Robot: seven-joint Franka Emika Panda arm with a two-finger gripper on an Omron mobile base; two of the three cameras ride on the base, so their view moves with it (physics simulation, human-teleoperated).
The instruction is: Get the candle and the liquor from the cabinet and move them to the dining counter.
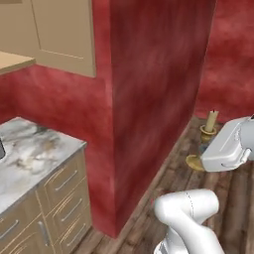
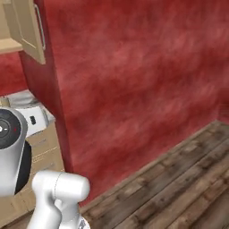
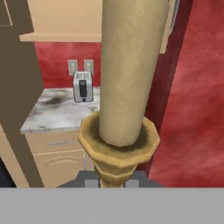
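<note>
My gripper (image 3: 113, 182) is shut on the brass stem of the candle (image 3: 131, 65), which stands upright and very close in the hand view. From the left base view the tan candle (image 1: 212, 120) rises from its golden holder above the wooden floor, right of the red wall, with the gripper (image 1: 207, 149) around the stem and the flared foot below. The cabinet (image 1: 59, 34) hangs at the upper left; its door (image 2: 27, 27) with a silver bar handle stands open. The liquor and the dining counter are out of view.
A small marble worktop (image 1: 30, 154) over tan drawers sits at the left, with a toaster (image 3: 82, 86) on it. A red wall block (image 1: 149, 99) juts out between worktop and arm. Wooden floor (image 2: 179, 179) stretches to the right.
</note>
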